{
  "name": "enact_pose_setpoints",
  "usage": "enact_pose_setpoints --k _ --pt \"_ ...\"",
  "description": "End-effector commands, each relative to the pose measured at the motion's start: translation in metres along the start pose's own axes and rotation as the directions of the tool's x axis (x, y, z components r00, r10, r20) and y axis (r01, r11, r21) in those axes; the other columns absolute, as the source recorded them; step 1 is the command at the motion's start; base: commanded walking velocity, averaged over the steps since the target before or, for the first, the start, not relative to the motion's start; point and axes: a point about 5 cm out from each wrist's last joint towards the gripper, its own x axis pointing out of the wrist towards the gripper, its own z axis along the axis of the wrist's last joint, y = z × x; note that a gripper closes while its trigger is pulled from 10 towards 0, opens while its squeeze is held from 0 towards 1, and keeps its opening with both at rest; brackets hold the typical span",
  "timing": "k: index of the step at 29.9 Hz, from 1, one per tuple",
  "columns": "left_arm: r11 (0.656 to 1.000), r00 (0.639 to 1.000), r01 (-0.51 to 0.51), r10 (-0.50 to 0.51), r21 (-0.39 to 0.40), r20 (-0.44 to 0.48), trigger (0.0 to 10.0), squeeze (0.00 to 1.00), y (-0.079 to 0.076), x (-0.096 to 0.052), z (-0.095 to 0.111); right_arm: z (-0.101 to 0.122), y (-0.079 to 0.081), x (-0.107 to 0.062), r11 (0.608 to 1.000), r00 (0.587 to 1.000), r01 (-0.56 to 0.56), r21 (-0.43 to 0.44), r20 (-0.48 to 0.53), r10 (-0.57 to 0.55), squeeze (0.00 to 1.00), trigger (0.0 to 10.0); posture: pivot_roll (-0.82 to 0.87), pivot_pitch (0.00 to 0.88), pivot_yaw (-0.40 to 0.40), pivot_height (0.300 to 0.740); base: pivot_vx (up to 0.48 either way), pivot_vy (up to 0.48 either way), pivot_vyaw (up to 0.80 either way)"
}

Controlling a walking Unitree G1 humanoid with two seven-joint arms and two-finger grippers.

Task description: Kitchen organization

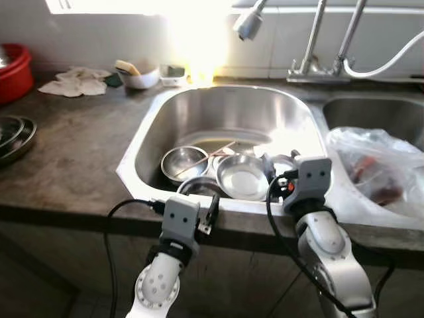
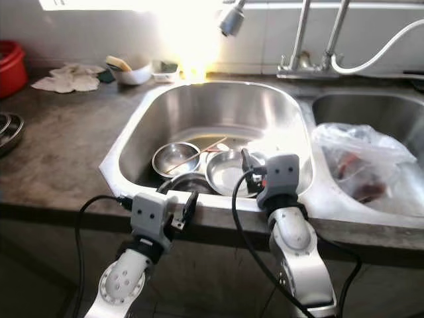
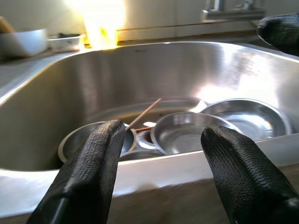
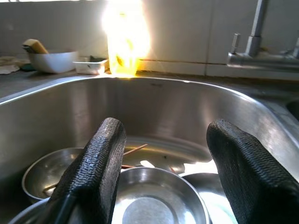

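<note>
A steel sink (image 1: 225, 109) holds several steel bowls: a small one (image 1: 184, 162) on the left with a thin brown stick (image 1: 205, 159) across it, and a wider one (image 1: 242, 176) beside it. A darker bowl (image 1: 199, 187) lies near the front wall. My left gripper (image 3: 161, 135) is open with nothing between its fingers, level with the sink's front rim (image 3: 154, 163) and pointing at the bowls. My right gripper (image 4: 163, 135) hangs open over the wide bowl (image 4: 161, 196) at the sink's front right.
A clear plastic bag (image 1: 377, 169) with red-brown contents lies in the right basin. The faucet (image 1: 318, 66) and spray head (image 1: 248, 23) stand behind. On the counter sit a red tub (image 1: 13, 69), white cloth (image 1: 76, 81), white bowl (image 1: 139, 78) and stacked steel plates (image 1: 13, 136).
</note>
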Motion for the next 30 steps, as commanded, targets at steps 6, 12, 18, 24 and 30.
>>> enact_pose_setpoints --k 6,12,18,24,30 --pt "1.0 1.0 -0.005 0.005 -0.002 -0.011 10.0 0.0 0.0019 -0.0028 -0.0046 0.0003 0.009 -0.0031 1.0 1.0 -0.023 0.009 -0.022 0.023 0.0 10.0 0.03 0.058 -0.011 0.74 0.0 0.29 0.8" --pt "1.0 1.0 -0.003 0.003 -0.005 -0.013 10.0 0.0 0.0006 -0.0035 -0.005 0.0 0.0105 -0.0031 1.0 0.999 -0.023 0.013 -0.027 0.023 0.0 10.0 0.03 0.062 -0.011 0.74 0.0 0.437 0.8" --pt "1.0 1.0 0.0 0.0 -0.01 -0.01 10.0 0.0 -0.0011 -0.0035 -0.004 0.0016 0.0098 -0.0007 1.0 0.999 -0.023 0.012 -0.024 0.023 0.0 10.0 0.03 0.062 -0.012 0.74 0.0 0.368 0.8" --pt "1.0 1.0 -0.004 0.003 -0.01 -0.007 10.0 0.0 -0.0014 -0.0048 -0.0037 0.0015 0.0117 0.0 0.999 0.999 -0.032 0.013 -0.025 0.033 0.0 10.0 0.03 0.058 -0.012 0.74 0.0 0.0 0.8" --pt "1.0 1.0 0.001 -0.001 -0.006 -0.007 10.0 0.0 -0.0019 -0.005 -0.0036 0.002 0.0153 0.0017 0.998 0.998 -0.049 0.027 -0.027 0.05 0.0 10.0 0.04 0.056 -0.016 0.74 0.0 0.0 0.8"
